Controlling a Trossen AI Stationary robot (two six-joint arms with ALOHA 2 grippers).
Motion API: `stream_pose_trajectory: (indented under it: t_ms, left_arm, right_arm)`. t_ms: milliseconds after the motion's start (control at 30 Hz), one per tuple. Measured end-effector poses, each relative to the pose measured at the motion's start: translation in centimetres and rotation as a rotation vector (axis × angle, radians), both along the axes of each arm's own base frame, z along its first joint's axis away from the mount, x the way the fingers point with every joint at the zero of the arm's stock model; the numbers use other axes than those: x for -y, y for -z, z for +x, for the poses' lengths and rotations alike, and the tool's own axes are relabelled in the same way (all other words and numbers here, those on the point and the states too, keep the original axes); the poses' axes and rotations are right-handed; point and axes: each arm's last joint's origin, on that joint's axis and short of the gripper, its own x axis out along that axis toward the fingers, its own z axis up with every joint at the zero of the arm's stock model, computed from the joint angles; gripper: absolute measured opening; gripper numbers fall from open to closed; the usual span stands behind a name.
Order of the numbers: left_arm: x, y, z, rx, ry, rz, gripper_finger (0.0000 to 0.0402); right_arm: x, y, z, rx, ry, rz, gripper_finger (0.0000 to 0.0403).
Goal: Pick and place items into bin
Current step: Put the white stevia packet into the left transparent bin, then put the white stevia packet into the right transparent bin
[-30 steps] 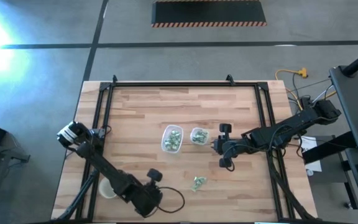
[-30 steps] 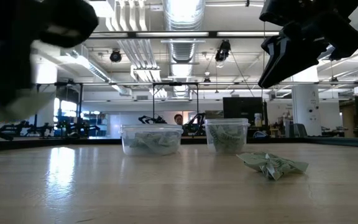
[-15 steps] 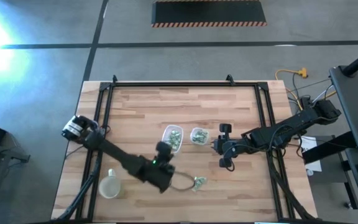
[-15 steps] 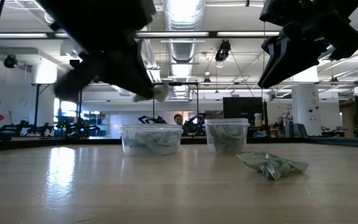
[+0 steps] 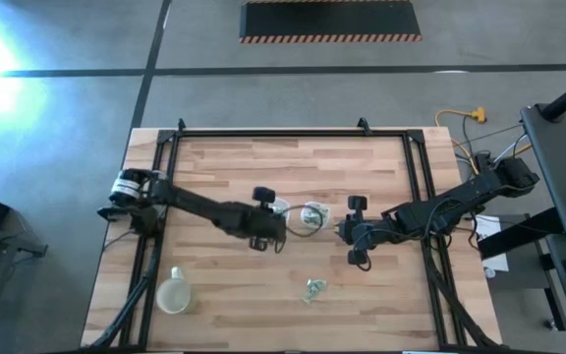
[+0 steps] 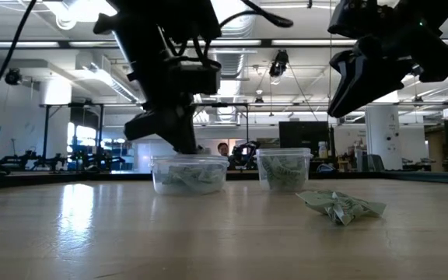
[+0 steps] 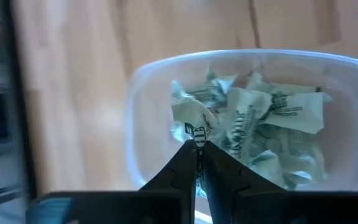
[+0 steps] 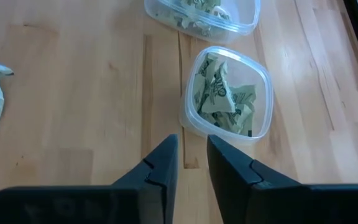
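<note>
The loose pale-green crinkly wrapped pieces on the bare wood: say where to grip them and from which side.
Grip the loose pale-green crinkly wrapped pieces across their raised middle, coming straight down. They lie low on the wooden table, apart from both clear plastic containers, so nothing crowds them. A sideways approach would probably push them along.

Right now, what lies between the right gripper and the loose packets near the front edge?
Only bare wood separates the right gripper from the loose packets, clearest in the high view.

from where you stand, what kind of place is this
Probably a robotics lab or industrial workshop: exposed ceiling ducts and strip lights overhead, more robot rigs at benches across the room, and a hazard-striped floor mat beyond the wooden table.
</note>
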Motion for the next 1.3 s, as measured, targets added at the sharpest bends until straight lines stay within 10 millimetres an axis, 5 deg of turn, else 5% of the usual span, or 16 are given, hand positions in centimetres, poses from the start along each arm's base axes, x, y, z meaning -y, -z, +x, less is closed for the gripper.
stream_pose_trajectory:
  t_ms: [467, 867, 1133, 1300]
  left_arm:
    - [-1.5, 0.1, 0.2, -0.006, -0.021, -0.078, 0.0013]
    - [-1.5, -0.1, 0.3, 0.001, -0.024, -0.074, 0.0141]
    - [-0.2, -4.2, -0.2, 0.141, 0.017, -0.091, 0.0162]
    - [0.5, -7.3, -2.5, 0.302, 0.074, -0.108, 0.0162]
  right_arm:
    - [0.0, 0.3, -0.1, 0.006, 0.000, 0.002, 0.0068]
    - [0.0, 0.3, 0.0, 0.009, 0.000, 0.003, 0.0080]
    - [-0.1, 0.4, 0.3, 0.073, -0.014, 0.014, 0.0071]
    - [-0.1, 0.8, 0.2, 0.079, -0.033, 0.001, 0.0072]
